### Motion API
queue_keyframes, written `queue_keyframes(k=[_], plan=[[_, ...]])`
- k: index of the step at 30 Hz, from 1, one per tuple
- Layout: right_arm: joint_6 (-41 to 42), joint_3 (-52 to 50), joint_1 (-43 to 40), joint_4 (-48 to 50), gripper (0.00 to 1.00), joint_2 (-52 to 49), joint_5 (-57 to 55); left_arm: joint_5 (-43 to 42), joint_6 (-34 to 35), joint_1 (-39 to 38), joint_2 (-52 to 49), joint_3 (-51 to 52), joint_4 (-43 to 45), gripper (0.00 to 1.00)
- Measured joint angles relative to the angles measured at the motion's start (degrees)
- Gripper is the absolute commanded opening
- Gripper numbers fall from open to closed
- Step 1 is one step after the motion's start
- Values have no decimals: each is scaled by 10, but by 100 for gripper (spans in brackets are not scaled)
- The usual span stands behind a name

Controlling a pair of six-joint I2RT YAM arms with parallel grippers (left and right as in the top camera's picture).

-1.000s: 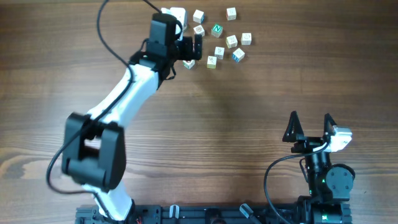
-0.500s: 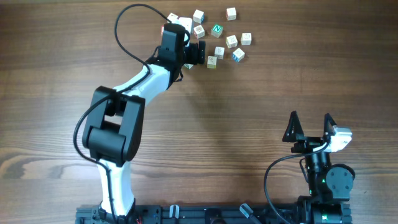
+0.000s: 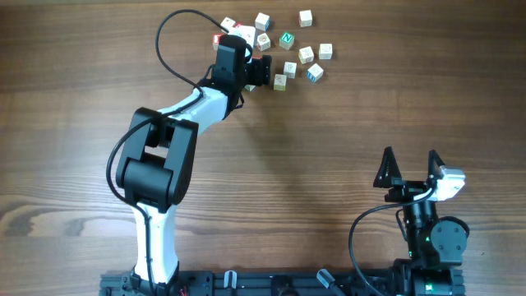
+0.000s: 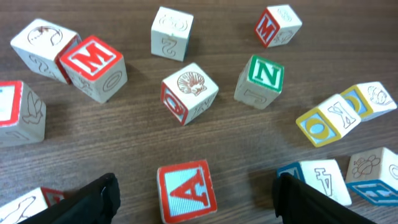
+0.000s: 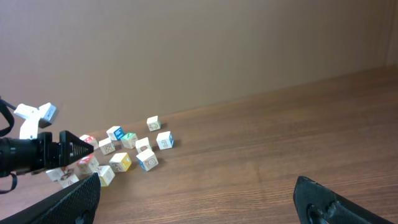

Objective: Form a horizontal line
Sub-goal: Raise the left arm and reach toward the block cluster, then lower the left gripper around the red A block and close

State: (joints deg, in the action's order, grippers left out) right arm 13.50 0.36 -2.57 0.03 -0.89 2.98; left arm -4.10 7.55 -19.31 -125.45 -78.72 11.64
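Several small wooden letter cubes lie scattered at the table's far side [image 3: 288,49]; no straight row of three shows. My left gripper [image 3: 263,70] is open at the cluster's left edge. In the left wrist view its fingers [image 4: 194,193] straddle a red "A" cube [image 4: 185,190] without touching it. Beyond it lie a shell cube [image 4: 189,93], a green "N" cube [image 4: 264,78] and a red "M" cube [image 4: 93,62]. My right gripper [image 3: 409,168] is open and empty near the front right, far from the cubes; its wrist view [image 5: 196,186] shows only bare wood between the fingers.
A yellow "O" cube [image 4: 320,121] and a blue-edged cube [image 4: 314,180] lie close to the left gripper's right finger. The left arm [image 3: 189,111] stretches diagonally across the table's left half. In the right wrist view the cube cluster [image 5: 124,152] shows at far left.
The left arm has swung its elbow inward and the gripper has shifted slightly right, closer to the cubes. The right arm has not moved.
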Motion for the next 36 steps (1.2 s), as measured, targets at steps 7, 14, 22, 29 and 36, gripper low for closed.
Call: queue_keyframes(k=[7,14,22,29,36], plan=[[0,0,0,0,100,0,0,0,0,0,-2,0,35,82],[0,0,0,0,100,0,0,1,0,0,-37,-4,43,81],[0,0,0,0,100,0,0,4,0,0,-52,-4,66,69],[-1,0,0,0,100,0,0,4,1,0,-52,-4,67,62],[-2,0,0,0,100,0,0,4,2,-1,-52,-4,67,54]])
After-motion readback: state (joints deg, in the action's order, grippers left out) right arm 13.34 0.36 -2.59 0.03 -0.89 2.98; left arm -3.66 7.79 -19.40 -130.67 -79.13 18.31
